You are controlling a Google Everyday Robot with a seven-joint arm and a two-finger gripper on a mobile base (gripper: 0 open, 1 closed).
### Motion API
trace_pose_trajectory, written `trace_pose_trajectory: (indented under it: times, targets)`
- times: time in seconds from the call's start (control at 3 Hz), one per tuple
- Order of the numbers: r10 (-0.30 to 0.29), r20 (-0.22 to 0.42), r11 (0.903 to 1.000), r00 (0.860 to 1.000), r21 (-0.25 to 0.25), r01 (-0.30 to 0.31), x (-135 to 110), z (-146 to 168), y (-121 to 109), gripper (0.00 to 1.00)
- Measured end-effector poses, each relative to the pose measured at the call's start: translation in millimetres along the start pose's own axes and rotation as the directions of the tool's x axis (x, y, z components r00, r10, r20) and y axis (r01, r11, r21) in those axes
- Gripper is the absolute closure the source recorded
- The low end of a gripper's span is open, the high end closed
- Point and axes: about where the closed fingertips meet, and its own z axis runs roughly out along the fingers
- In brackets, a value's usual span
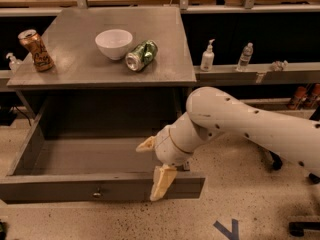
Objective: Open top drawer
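The top drawer [55, 190] is a wide grey metal drawer under the grey table top, pulled far out toward the camera. Its inside shows bare grey floor. Its small round knob [97, 194] sits at the middle of the long flat front. My gripper [146, 173] is at the drawer's front rim, right of the knob. One cream finger [161, 183] hangs down over the outside of the front. The other finger [146, 144] points left over the drawer's inside. The fingers stand spread apart. The white arm reaches in from the right. Lower drawers are hidden.
On the table top [75, 71] stand a white bowl [114, 43], a green can [141, 55] on its side and an upright brown can [36, 50]. Bottles [207, 56] stand on a ledge at right. A blue tape mark [227, 229] lies on the floor.
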Motion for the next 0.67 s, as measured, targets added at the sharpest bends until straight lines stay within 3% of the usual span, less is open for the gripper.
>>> trace_pose_trajectory:
  times: [0.33,0.67]
  targets:
    - [-0.009,0.010,0.9834,1.000,0.181,0.007,3.2,-25.5,-30.2,0.00]
    - [-0.010,0.010,0.9824,1.000,0.187,0.008,2.5,-25.0,-32.1,0.00]
